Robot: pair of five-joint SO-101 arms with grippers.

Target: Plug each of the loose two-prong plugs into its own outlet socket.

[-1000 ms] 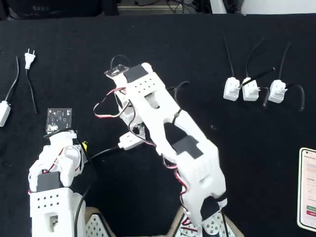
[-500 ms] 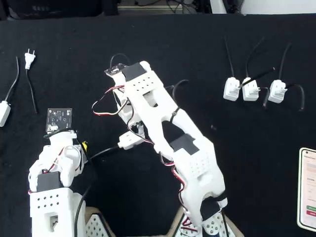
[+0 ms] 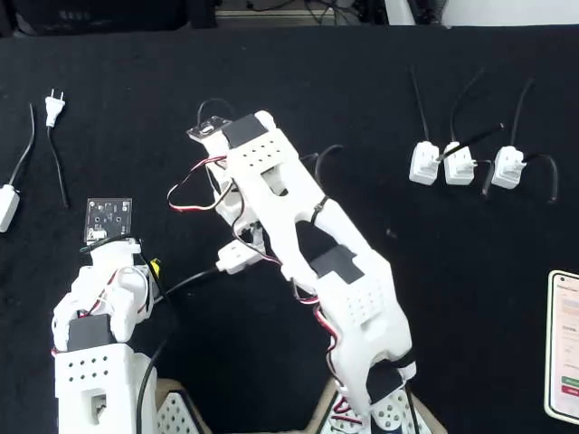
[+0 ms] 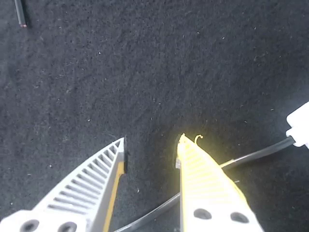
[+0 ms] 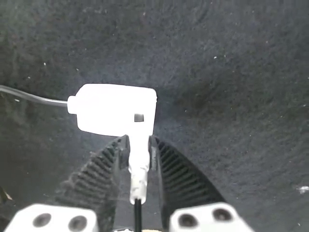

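Note:
My right gripper [image 5: 137, 142] is shut on a white two-prong plug [image 5: 138, 166] whose black cable runs back between the fingers. The plug's front end meets a white outlet socket [image 5: 116, 116] lying on the black cloth, and its prongs are hidden. In the high view the right arm's gripper [image 3: 242, 237] sits mid-table over that white piece [image 3: 235, 258]. My left gripper [image 4: 149, 145] stands open just above the cloth with nothing between its fingers; the outlet socket's black cable [image 4: 256, 154] passes beside it. Another loose plug [image 3: 54, 107] lies at the far left.
Three white sockets [image 3: 460, 165] with cables sit in a row at the far right. A white socket block [image 3: 7, 208] lies at the left edge, a small dark board [image 3: 109, 217] near the left arm [image 3: 99, 298], and a phone [image 3: 565, 344] at the right edge.
The right arm's wrist has shifted slightly to the left while holding the plug. The left arm has kept still.

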